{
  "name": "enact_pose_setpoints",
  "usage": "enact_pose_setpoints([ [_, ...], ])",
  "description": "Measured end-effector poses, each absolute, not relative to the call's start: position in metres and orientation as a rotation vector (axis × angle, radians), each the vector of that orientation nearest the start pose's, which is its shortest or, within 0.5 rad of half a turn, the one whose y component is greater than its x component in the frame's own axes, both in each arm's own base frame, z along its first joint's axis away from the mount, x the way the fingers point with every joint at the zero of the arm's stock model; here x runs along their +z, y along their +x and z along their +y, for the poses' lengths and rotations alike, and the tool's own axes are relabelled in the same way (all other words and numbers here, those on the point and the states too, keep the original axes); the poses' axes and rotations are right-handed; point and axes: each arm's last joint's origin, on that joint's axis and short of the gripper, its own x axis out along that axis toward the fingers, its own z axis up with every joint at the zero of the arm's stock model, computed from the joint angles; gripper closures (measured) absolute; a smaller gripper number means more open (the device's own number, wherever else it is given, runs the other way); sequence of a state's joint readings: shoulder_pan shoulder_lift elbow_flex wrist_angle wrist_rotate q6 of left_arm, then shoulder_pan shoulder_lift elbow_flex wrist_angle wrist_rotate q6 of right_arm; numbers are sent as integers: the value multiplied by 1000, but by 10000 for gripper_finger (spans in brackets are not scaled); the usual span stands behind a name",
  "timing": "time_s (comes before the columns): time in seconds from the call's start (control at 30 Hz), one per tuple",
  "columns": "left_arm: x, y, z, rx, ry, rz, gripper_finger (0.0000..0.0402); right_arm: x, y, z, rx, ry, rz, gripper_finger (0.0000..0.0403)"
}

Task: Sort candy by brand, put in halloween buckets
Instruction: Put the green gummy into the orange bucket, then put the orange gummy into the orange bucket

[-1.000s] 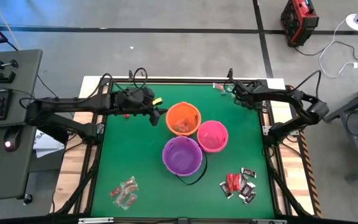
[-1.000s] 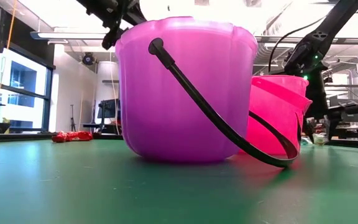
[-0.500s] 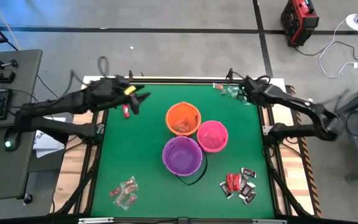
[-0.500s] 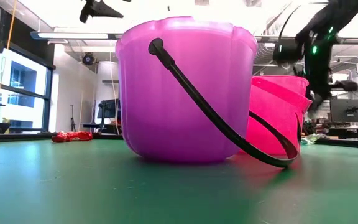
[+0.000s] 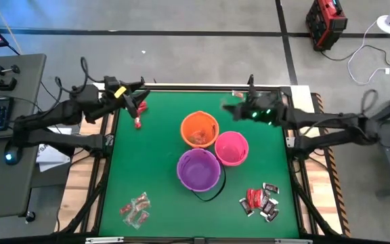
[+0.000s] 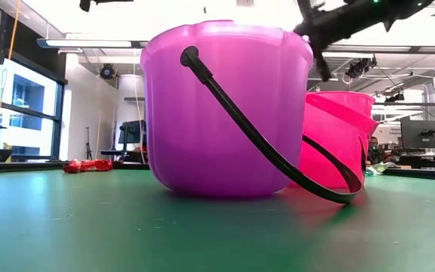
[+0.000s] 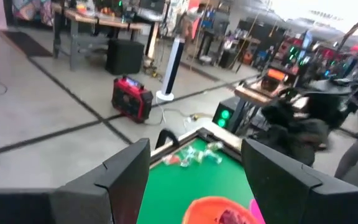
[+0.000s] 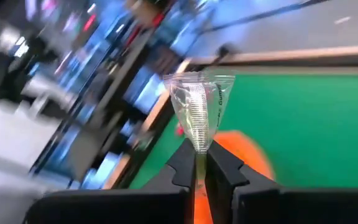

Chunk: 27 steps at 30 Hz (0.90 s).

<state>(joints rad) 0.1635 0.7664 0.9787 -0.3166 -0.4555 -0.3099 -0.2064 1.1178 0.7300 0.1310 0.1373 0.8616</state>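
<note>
Right wrist view: my right pincer (image 8: 200, 163) is pinched on a clear-wrapped candy (image 8: 199, 102). In the high view it hangs upper right of centre, just right of the orange bucket (image 5: 200, 129); pink bucket (image 5: 231, 148) and purple bucket (image 5: 198, 169) sit below. I judge this the carry; next I must pick the matching bucket and release above it. My left pincer (image 7: 194, 180) waits wide at upper left.

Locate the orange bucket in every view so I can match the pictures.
High view: orange bucket at table centre, farthest from the camera-side edge, touching the pink bucket.
Low view: not visible; the purple bucket blocks it.
Left wrist view: its rim at the bottom edge, between the fingers.
Right wrist view: an orange blur behind the held candy.
Shared landmark: the green table.
</note>
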Motion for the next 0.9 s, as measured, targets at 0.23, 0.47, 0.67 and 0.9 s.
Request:
enact_pose_setpoints([
  [0.23,379,159,38,611,-298,75,161,257,292,-26,-342,766,258,379],
  [0.47,373,165,38,556,-306,135,161,269,332,-30,-394,532,522,262],
  [0.67,364,158,30,367,-404,261,161,293,338,-31,-353,367,742,155],
  [0.9,324,149,-10,131,-734,815,161,326,319,-42,-404,272,812,127],
])
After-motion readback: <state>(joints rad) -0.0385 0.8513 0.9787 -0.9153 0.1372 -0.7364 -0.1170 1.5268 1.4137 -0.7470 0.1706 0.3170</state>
